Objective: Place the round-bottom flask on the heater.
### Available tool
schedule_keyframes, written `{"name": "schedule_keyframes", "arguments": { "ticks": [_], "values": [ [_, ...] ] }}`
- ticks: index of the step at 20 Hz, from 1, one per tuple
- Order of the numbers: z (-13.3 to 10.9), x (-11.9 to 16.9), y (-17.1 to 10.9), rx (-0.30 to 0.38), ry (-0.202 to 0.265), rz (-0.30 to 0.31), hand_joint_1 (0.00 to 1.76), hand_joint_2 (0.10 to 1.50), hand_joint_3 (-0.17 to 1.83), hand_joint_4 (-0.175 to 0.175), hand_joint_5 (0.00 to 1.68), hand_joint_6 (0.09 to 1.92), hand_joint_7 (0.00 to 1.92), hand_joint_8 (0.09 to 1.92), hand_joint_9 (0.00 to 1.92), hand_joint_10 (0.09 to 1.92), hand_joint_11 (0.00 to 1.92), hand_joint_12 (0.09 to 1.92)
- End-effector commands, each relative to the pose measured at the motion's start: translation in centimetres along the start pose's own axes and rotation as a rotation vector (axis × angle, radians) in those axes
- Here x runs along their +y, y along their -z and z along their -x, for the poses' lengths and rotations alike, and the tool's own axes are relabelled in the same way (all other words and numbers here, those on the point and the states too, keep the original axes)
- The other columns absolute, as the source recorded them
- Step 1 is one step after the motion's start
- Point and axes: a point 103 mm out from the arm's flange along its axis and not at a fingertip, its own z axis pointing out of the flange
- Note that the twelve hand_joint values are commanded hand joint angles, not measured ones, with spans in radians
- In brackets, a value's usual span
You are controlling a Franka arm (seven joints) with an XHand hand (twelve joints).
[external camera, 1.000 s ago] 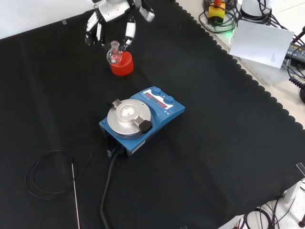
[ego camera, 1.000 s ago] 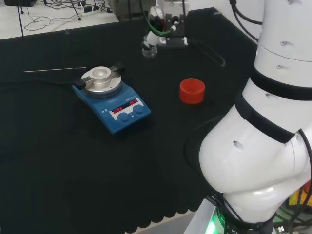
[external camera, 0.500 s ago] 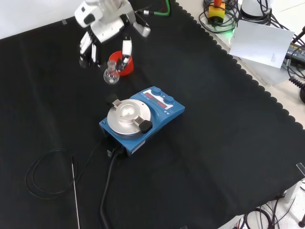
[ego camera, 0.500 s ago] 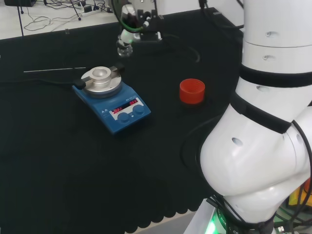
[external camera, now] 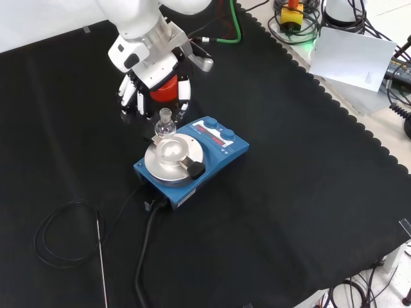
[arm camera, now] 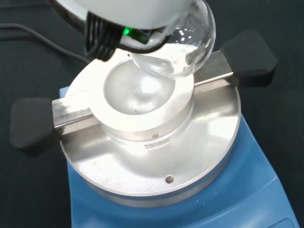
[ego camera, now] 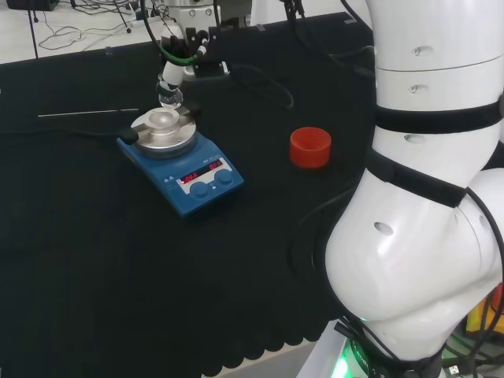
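In the head view, a thin metal rod (ego camera: 88,114) lies on the desk (ego camera: 94,260) at the far left. Next comes the heater (ego camera: 179,161), a blue box with a round silver plate and a bowl-shaped well on top. The round-bottom flask (ego camera: 168,96) hangs just above that well, not yet seated — the wrist view shows its clear bulb (arm camera: 183,45) over the well's edge, with the steel bar and its two black knobs running across the plate below. The robot hand (ego camera: 183,39) holds the flask from above; in the front view its fingers (external camera: 184,90) curl down around the neck of the flask (external camera: 165,124), which stands upright. Farther right in the head view a red ribbed ring (ego camera: 310,146) sits on the cloth, well apart from the heater. The arm's white links (ego camera: 425,197) stand at the right edge.
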Motion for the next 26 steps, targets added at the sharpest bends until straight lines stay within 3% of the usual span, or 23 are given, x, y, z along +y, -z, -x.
{"name": "schedule_keyframes", "arguments": {
  "ticks": [1, 26],
  "values": [
    [-0.7, -0.1, -0.8, -0.004, 0.011, -0.015, 1.13, 0.65, 0.79, -0.001, 1.14, 0.97, 0.37, 0.70, 0.57, 0.62, 0.45, 1.30],
    [-1.0, 1.8, -2.2, -0.002, 0.045, -0.057, 1.13, 0.65, 0.80, -0.006, 1.14, 0.97, 0.37, 0.70, 0.57, 0.62, 0.45, 1.31]
  ]
}}
